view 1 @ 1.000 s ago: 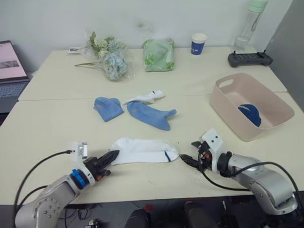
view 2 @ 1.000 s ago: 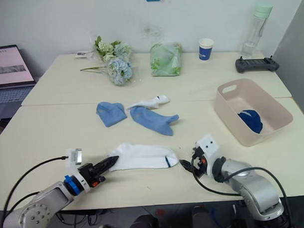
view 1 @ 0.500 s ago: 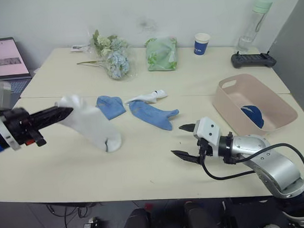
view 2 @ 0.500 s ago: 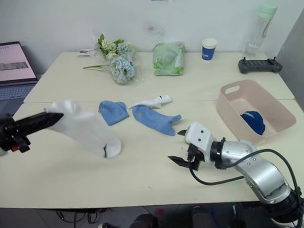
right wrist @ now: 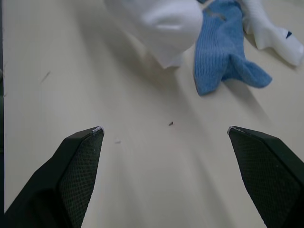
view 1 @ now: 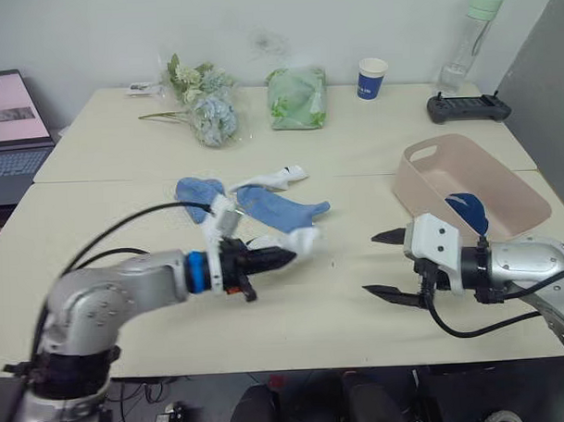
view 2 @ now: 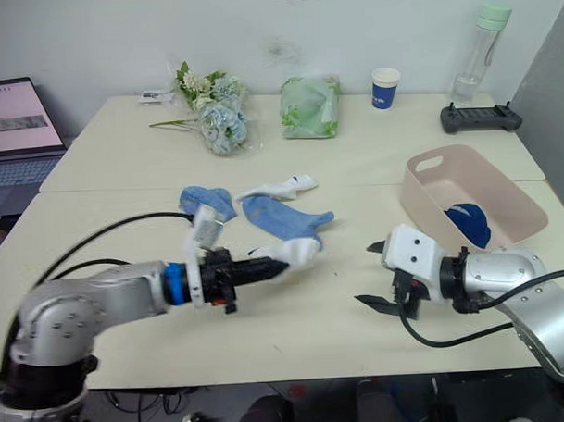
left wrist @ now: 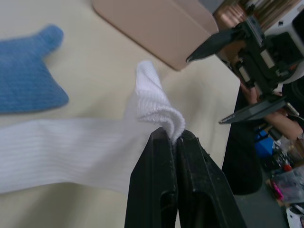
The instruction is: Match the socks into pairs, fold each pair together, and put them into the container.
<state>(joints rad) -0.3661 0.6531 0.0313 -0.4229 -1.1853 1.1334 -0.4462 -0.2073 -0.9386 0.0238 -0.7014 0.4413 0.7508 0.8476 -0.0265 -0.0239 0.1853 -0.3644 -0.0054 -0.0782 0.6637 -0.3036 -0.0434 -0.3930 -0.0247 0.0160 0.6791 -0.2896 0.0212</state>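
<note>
While left pincer (view 1: 282,258) clenched on white sock (view 1: 300,243) cuff above table (view 1: 97,227) centre, right pincer (view 1: 384,265) spread, empty. Sock soft, limp, light; best taken at free toe end.

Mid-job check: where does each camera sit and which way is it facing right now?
Head eyes: look forward and down over the table, both arms in view.
Left wrist: looks along the shut fingers pinching the white sock, toward the container.
Right wrist: looks between its open fingers across the table.
Shared: the white sock and a light blue sock.
</note>
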